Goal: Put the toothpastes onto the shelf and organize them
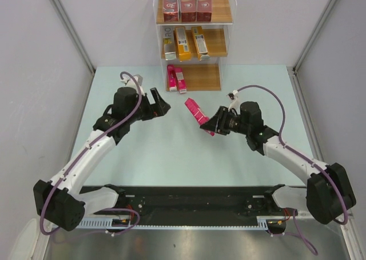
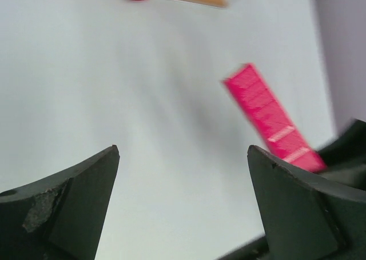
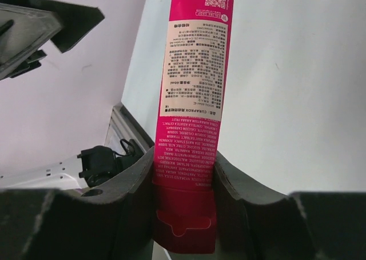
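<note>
HANDOVER AT THE SHELF: The right gripper (image 1: 209,126) pinched one end of a slim bright pink toothpaste carton (image 1: 194,111) over the pale green table (image 1: 171,157). Its two dark fingers (image 3: 131,186) were pressed against the carton's long sides, and the printed label panel faced the wrist camera. The carton pointed away from the gripper toward the shelf (image 1: 209,77), near the bottom tier but apart from it; whether its far end touched the table could not be told. The left gripper (image 1: 162,107) hung over the table just left of the carton, jaws spread wide with nothing between them. At the table's far edge, the three-tier stepped shelf carried three dark red cartons (image 1: 187,3) side by side on the top board and orange-yellow cartons (image 1: 183,43) on the middle board. Two pink cartons (image 1: 176,79) lay together at the left of the bottom board
</note>
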You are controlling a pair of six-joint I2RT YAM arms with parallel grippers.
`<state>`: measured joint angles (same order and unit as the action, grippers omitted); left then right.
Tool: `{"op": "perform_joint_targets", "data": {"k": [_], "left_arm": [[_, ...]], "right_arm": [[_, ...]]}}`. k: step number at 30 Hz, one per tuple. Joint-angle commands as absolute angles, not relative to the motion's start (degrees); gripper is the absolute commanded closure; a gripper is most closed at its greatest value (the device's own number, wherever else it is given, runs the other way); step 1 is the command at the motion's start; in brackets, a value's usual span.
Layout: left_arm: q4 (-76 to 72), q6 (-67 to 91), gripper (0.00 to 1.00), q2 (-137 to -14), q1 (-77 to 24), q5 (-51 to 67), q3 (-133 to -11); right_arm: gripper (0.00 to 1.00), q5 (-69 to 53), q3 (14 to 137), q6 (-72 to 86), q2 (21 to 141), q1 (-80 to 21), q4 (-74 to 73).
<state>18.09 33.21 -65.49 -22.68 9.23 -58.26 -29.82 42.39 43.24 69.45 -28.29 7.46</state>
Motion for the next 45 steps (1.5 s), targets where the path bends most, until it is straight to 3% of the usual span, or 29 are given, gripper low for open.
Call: {"op": "perform_joint_targets", "data": {"k": [1, 11, 22, 36, 42, 45], "left_arm": [[32.07, 29.27, 0.0, -64.33, -24.96, -15.54, -63.01], [30.06, 28.48, 0.0, -63.98, -25.84, -12.22, -60.12], [29.44, 27.51, 0.0, -63.81, -26.02, -10.9, -57.31], [28.48, 27.33, 0.0, -63.72, -26.02, -9.23, -55.55], [29.26, 27.25, 0.0, -63.02, -26.1, -8.62, -55.55], [29.79, 27.16, 0.01, -62.32, -26.1, -9.05, -55.55]], "right_arm": [[0.82, -29.88, 42.63, 42.28, 71.89, -27.86, 10.63], [0.85, -29.62, 43.41, 47.19, 85.77, -25.58, 28.55], [0.87, -28.22, 61.06, 54.05, 107.39, -21.89, 40.51], [0.84, -21.8, 82.6, 60.46, 128.65, -21.09, 37.27], [0.77, -20.31, 86.31, 63.19, 133.77, -21.97, 33.59], [0.69, -18.9, 86.92, 62.84, 134.56, -22.41, 30.16]]}}
